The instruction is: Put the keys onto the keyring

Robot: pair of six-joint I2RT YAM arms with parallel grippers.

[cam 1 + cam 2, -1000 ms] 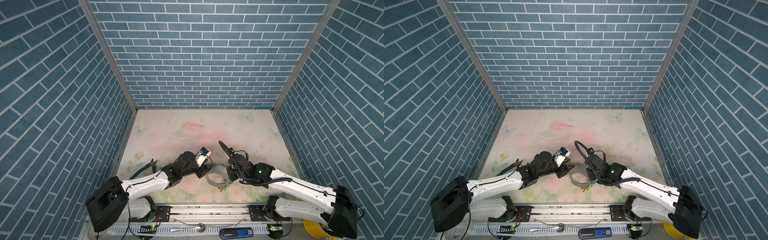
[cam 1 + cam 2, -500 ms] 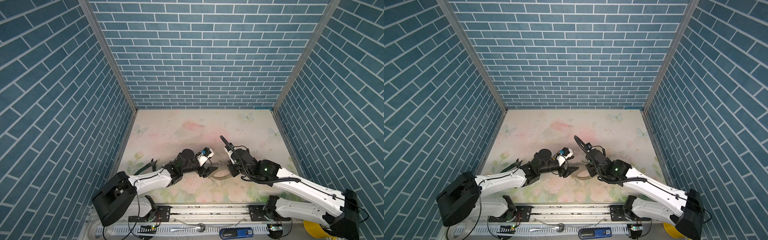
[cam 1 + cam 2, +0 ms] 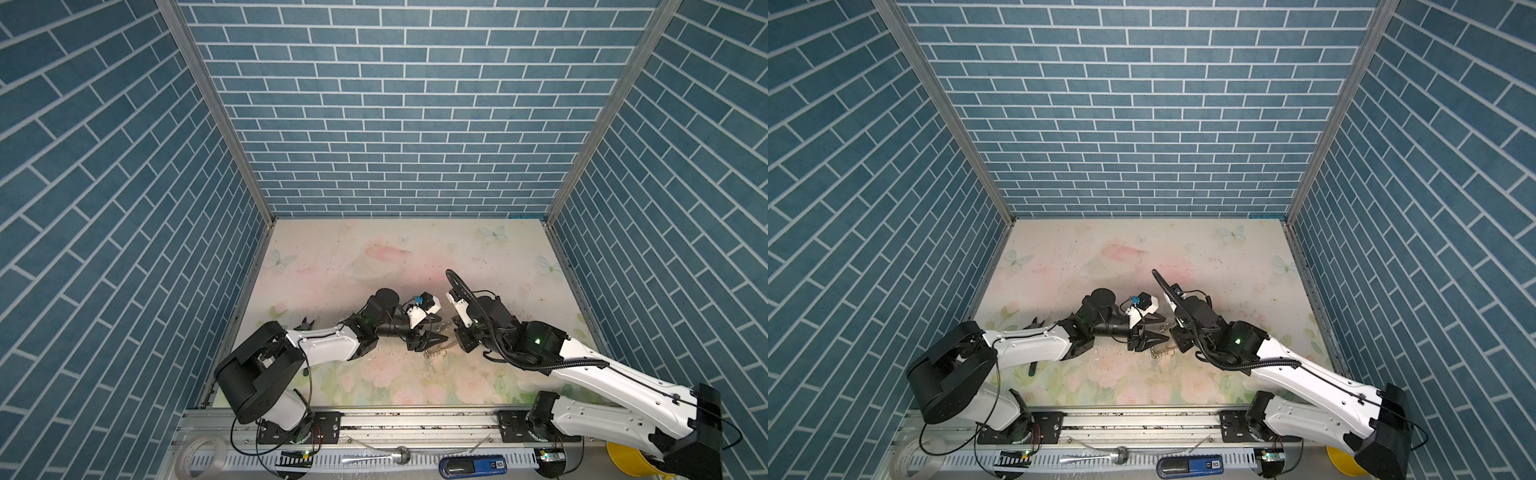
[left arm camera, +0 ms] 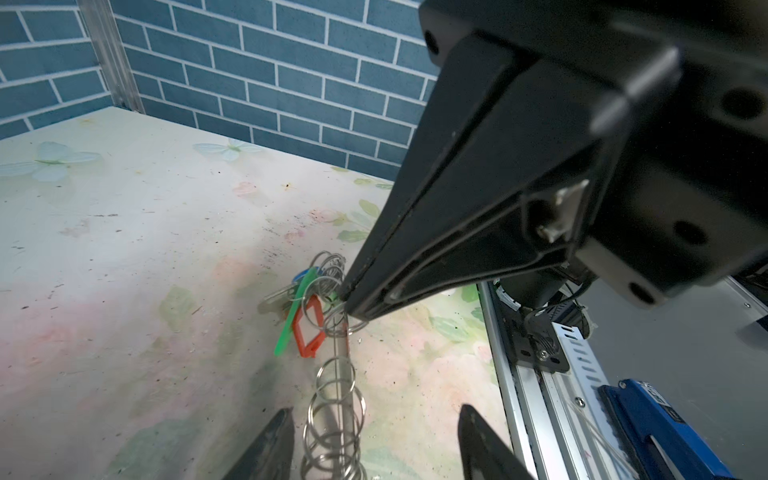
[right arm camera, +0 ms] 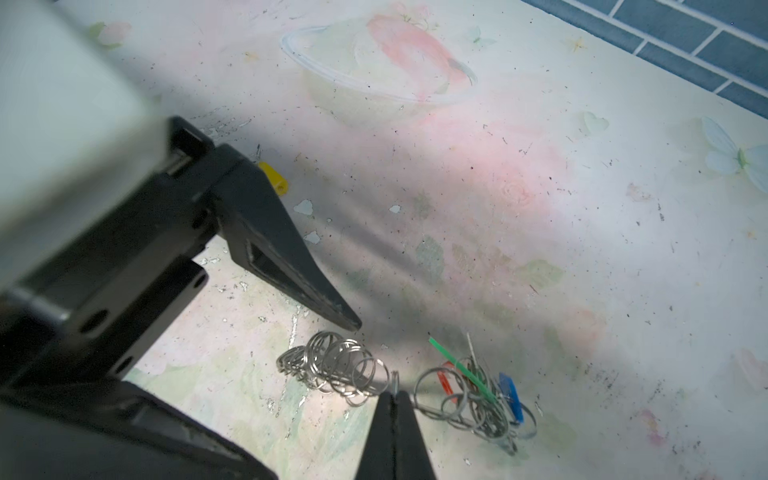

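While the right tool (image 5: pixel 392 401) has its black jaws pressed together on one ring of the keyring (image 4: pixel 336 399), a chain of small silver metal rings, the left tool (image 4: pixel 376 409) stands wide astride that chain. Just beside, silver keys (image 5: pixel 478 386) with green, red and blue plastic tags bunch together; a yellow tag (image 5: pixel 274 178) lies apart. Threading seems in hand; next the left tool must close exactly on one ring. Around: worn floral tabletop (image 3: pixel 374 257), blue brick-pattern walls (image 3: pixel 395 124).

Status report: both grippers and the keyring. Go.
Right gripper shut on keyring. Left gripper open, straddling it. Keys bunched by the right gripper; yellow tag lies apart. Nothing blocking.
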